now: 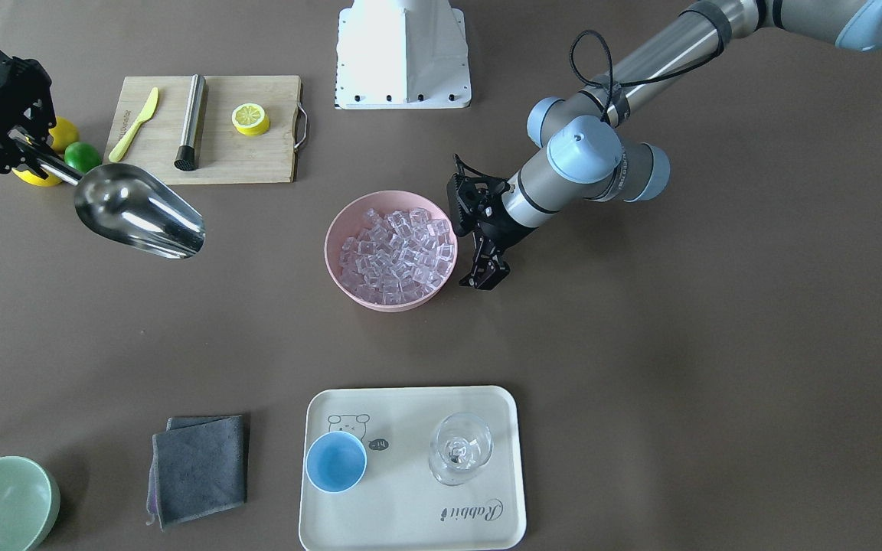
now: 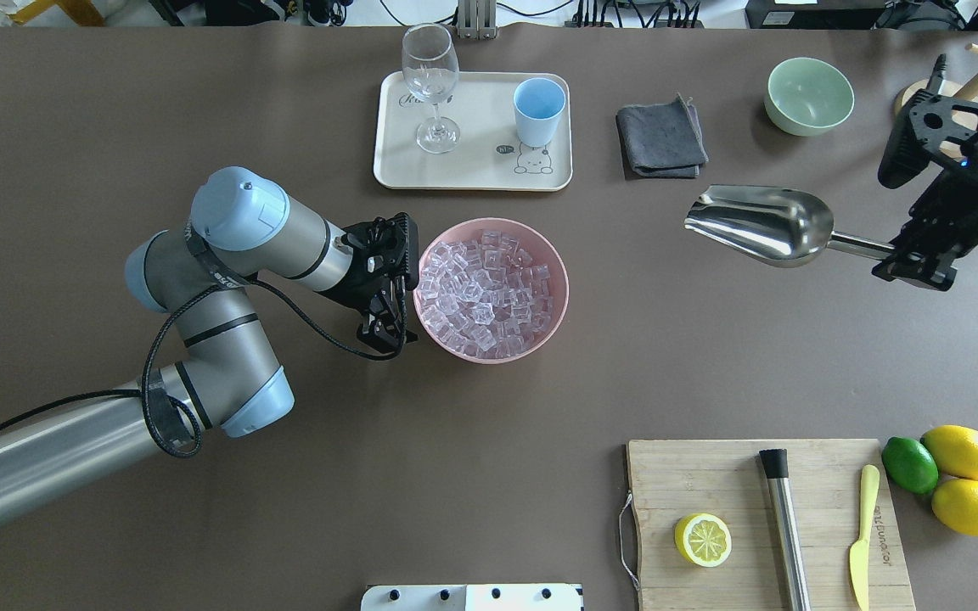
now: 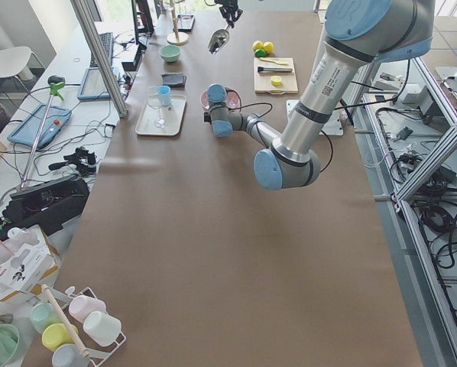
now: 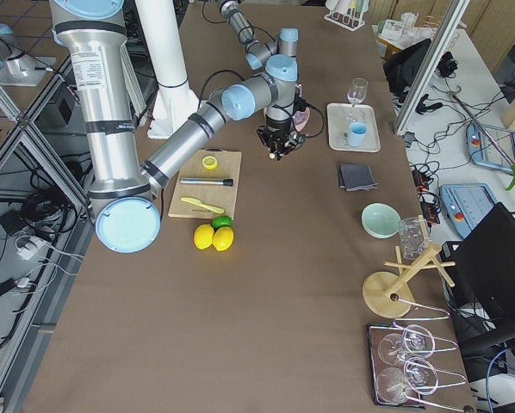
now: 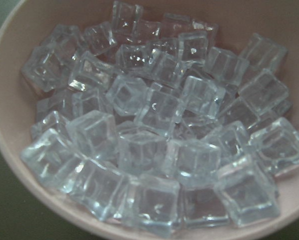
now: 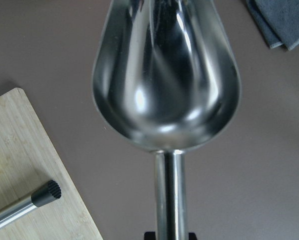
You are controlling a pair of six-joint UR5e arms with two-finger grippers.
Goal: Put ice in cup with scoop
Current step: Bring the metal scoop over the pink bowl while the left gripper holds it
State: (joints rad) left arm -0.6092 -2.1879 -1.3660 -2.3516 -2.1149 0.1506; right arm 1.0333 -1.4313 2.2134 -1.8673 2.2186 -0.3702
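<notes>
While the right gripper [image 2: 901, 263] is clamped on the thin handle of the scoop [image 2: 761, 225], the scoop hangs above the right side of the table. Its bowl is empty and its open end points left. The left gripper [image 2: 383, 333] sits just beside the left side of the pink bowl [image 2: 491, 361]. Its jaws are wide apart, but whether it touches the rim cannot be told. The ice [image 2: 485, 288] is heaped in that bowl at mid-table.

On the far side, the cup [image 2: 538, 109] stands upright on the right part of a cream tray [image 2: 472, 174], with a stemmed glass [image 2: 431, 85] on the tray's left part. Right of the tray lie a folded grey cloth [image 2: 661, 136] and, farther right, a pale-green bowl [image 2: 807, 95].

At near right, a wooden board [image 2: 710, 475] carries a lemon half [image 2: 702, 540], a steel cylinder [image 2: 786, 526] and a yellow knife [image 2: 861, 543]. A lime [image 2: 909, 464] and two lemons [image 2: 962, 451] lie just off its right edge.
</notes>
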